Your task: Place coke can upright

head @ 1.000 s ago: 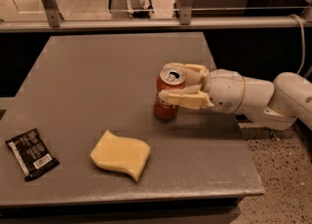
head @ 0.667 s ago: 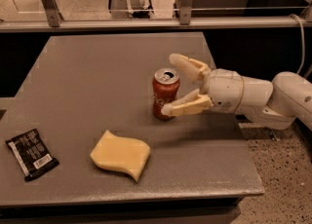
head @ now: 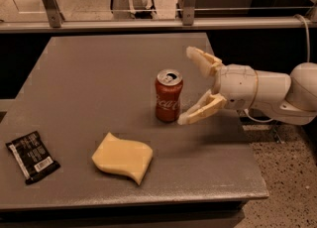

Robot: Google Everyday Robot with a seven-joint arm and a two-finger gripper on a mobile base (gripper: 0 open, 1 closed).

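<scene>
Can (head: 168, 97) upright on matte grey surface (head: 99, 73), shiny silver top. Gripper (head: 185, 85) just beside it, cream jaws spread wide apart. Wavy yellow sponge (head: 123, 156) near.

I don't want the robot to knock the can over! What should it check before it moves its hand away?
1. Coke can stands upright on the table, silver top up: ok.
2. Gripper is open, just right of the can: ok.
3. Upper finger is apart from the can: ok.
4. Lower fingertip is apart from the can's base: cannot tell, it sits very close.
5. Can is well away from the table's edges: ok.
6. Yellow sponge and black packet lie front-left, on the can's far side from the arm: ok.
</scene>
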